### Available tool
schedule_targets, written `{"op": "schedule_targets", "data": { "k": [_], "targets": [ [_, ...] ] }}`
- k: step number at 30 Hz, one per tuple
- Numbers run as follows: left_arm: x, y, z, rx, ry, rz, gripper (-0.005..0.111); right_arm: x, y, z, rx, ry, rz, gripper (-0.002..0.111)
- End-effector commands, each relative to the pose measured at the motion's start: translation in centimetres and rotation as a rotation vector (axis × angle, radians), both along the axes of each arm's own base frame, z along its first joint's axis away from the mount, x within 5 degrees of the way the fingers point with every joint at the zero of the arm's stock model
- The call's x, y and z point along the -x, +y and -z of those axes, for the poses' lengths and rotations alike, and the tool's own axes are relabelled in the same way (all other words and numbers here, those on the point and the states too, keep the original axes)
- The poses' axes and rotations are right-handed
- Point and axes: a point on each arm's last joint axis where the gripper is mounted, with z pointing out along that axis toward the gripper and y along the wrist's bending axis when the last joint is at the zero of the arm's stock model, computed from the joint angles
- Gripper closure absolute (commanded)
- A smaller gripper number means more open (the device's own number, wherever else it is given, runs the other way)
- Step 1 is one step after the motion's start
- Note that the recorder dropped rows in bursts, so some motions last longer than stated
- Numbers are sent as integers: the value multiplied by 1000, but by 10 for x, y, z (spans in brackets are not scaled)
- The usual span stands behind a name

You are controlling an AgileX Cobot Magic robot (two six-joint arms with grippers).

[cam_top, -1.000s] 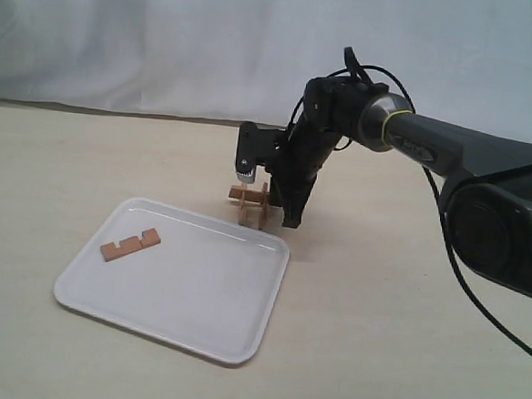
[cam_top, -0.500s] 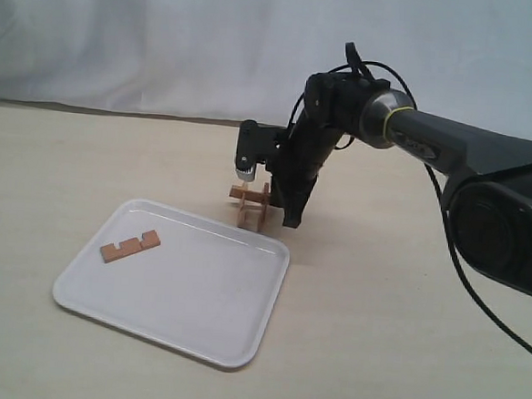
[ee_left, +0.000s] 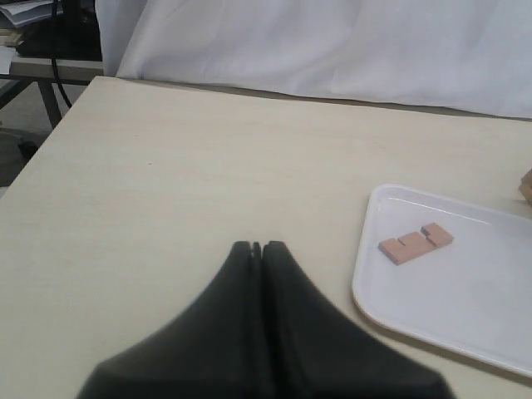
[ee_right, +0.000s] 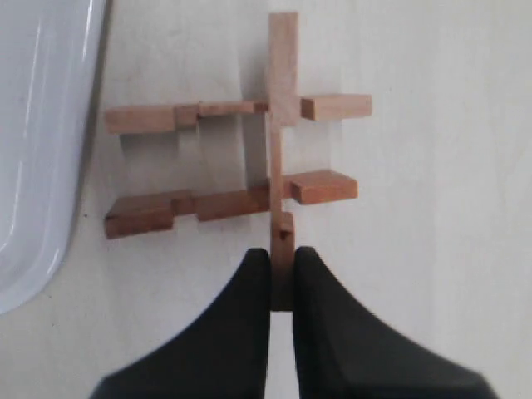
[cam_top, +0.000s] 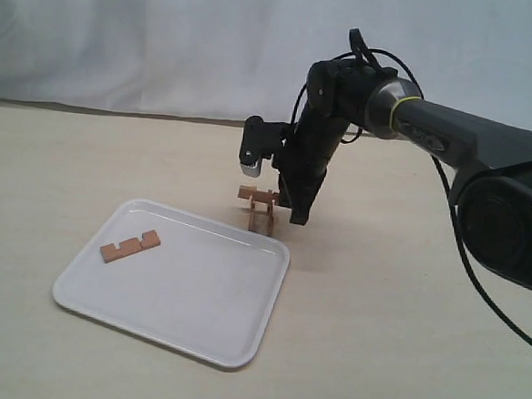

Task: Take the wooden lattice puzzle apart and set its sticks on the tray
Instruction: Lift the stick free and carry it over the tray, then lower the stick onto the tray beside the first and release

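The wooden lattice puzzle (cam_top: 261, 206) is down to three crossed sticks, just beyond the far right corner of the white tray (cam_top: 195, 295). In the right wrist view the puzzle (ee_right: 249, 158) shows one long stick crossing two notched ones, and my right gripper (ee_right: 283, 264) is shut on the near end of that long stick. Seen from outside, the right gripper (cam_top: 294, 216) comes down on the puzzle from above. One loose stick (cam_top: 130, 245) lies on the tray's left part, and the left wrist view also shows this stick (ee_left: 416, 243). My left gripper (ee_left: 257, 247) is shut and empty, over bare table left of the tray (ee_left: 465, 307).
A white cloth backdrop hangs behind the beige table. The tray's rim (ee_right: 50, 166) lies close beside the puzzle. The table's left edge (ee_left: 50, 133) shows in the left wrist view, with a desk beyond it.
The right gripper has moved slightly up and to the right with the puzzle, which now sits tilted. The stick on the tray has not moved.
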Motion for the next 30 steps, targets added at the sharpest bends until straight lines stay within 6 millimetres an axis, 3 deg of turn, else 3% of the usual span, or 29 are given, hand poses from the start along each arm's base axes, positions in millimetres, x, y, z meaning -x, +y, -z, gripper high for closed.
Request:
{"op": "schedule_targets", "data": {
  "k": [1, 5, 10, 13, 19, 20, 25, 30],
  "targets": [
    [0, 0, 0, 3, -6, 6, 107, 2, 0, -5, -4, 8, 14, 104],
    [0, 0, 0, 3, -6, 6, 107, 0, 1, -21, -25, -52, 30, 104],
    [0, 0, 0, 3, -6, 6, 107, 3, 5, -57, -111, -124, 49, 104],
    [0, 0, 0, 3, -6, 6, 107, 10, 17, -69, -177, -106, 44, 104],
    [0, 0, 0, 3, -10, 6, 107, 35, 64, -63, -123, -20, -85, 104],
    [0, 0, 0, 3, -10, 6, 107, 45, 81, -56, -114, 5, -128, 104],
    [0, 0, 0, 3, -10, 6, 107, 72, 114, -27, -69, 79, -261, 104],
    [0, 0, 0, 3, -10, 6, 107, 92, 143, -15, -53, 121, -339, 104]
  ]
}}
